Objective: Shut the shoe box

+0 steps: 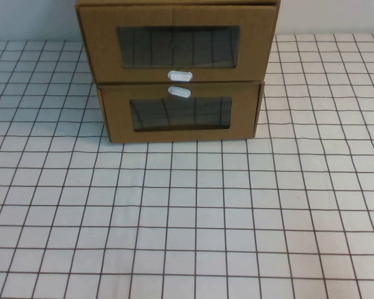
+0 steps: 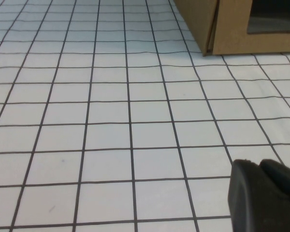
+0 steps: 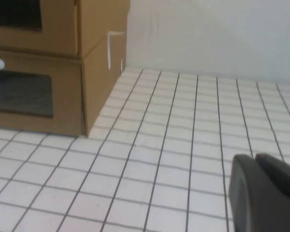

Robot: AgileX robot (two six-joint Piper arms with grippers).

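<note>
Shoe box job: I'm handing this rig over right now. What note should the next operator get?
Left claw: low over the table, short of the boxes' left front corner, touching nothing.
Right claw: over the table off the boxes' right side, touching nothing.
The shoe box is the upper drawer, stacked on the lower drawer.
Done: its front looks about flush with the one below, though I cannot tell whether it is fully in.
Left: check, and push the front home if needed.
</note>
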